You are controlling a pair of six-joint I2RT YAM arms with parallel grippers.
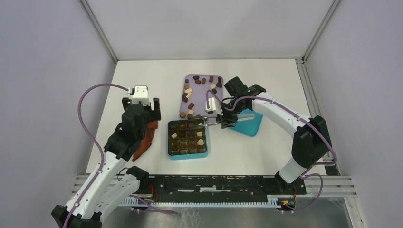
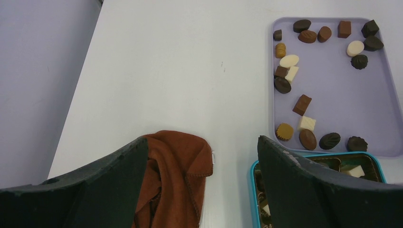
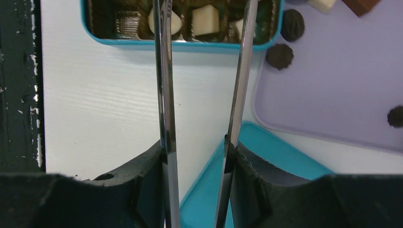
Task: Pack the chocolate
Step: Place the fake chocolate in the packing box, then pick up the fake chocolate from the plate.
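- Left gripper (image 2: 202,142) hangs wide apart and empty above the brown cloth (image 2: 173,175).
- Right gripper (image 3: 196,147) clamps metal tweezers (image 3: 164,71) that reach over the teal box (image 3: 190,45); their tips are out of view, possibly empty.
- Chocolate (image 2: 308,36) lies mostly on the lilac tray (image 2: 342,95), with several pieces in the box.

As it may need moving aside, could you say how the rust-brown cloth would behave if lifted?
The cloth lies crumpled in folds, so it would probably hang floppy. It looks thin, so likely light; pushed, it may bunch rather than slide.
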